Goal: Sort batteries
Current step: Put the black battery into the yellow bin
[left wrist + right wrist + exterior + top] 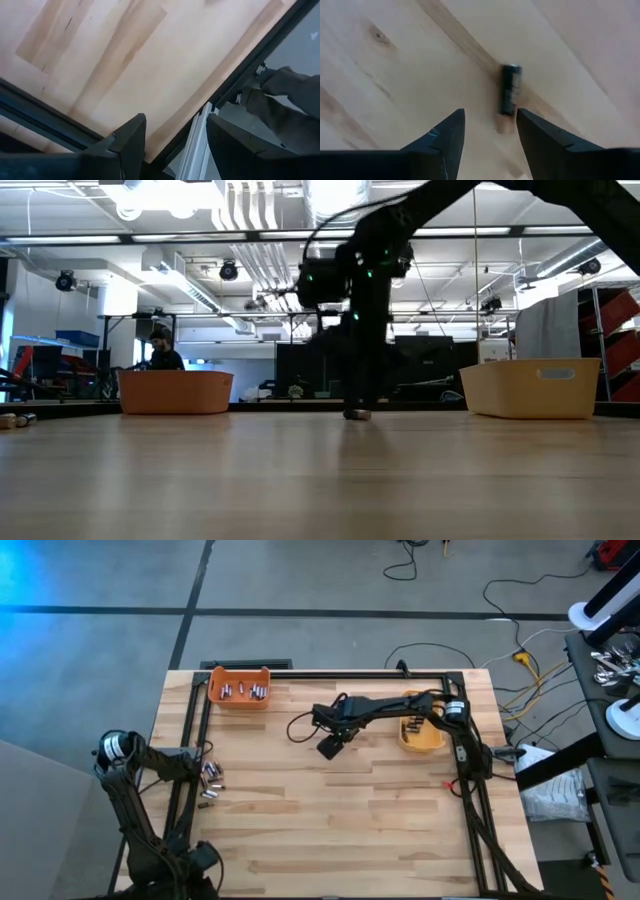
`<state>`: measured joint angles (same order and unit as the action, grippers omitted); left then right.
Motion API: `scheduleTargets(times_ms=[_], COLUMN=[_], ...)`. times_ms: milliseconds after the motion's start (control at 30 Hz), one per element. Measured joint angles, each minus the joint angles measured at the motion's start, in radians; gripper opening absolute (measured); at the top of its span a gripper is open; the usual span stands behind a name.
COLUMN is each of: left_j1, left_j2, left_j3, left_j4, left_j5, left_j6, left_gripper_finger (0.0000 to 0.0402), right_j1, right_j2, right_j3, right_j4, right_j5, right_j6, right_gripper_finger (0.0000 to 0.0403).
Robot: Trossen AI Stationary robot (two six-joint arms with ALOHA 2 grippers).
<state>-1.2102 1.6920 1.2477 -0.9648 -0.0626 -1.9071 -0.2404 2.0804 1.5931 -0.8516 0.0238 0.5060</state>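
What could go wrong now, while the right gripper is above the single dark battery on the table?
1. The dark battery lies off-centre, beyond the open right gripper, not between its fingers. Closing now might miss it or nudge it.
2. It is a cylinder lying on smooth wooden table, so a touch from one finger could roll it away.
3. The yellow bin is close to the right arm, which might bump it during the carry.

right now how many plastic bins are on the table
2: an orange bin at the far edge on the left arm's side, and a yellow bin on the right arm's side. Both hold batteries.
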Motion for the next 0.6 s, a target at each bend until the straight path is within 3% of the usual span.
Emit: scheduleTargets(times_ms=[200, 333, 600], left_j1=[0.001, 0.003, 0.003], left_j2=[0.0, 0.0, -0.002], left_j3=[-0.005, -0.002, 0.001], left_j4=[-0.002, 0.003, 0.015], left_j5=[0.006, 0.064, 0.087], left_j6=[-0.044, -0.039, -0.025], left_gripper_finger=[0.0188, 0.0188, 0.0188], right_j1=[-0.03, -0.029, -0.034], right_j2=[-0.007, -0.01, -0.006], right_j3=[-0.084, -0.125, -0.14], right_j4=[0.025, 0.071, 0.14], right_j5=[0.001, 0.012, 0.038], right_j6=[-0.044, -0.054, -0.035], right_gripper_finger=[0.0156, 0.0136, 0.0088])
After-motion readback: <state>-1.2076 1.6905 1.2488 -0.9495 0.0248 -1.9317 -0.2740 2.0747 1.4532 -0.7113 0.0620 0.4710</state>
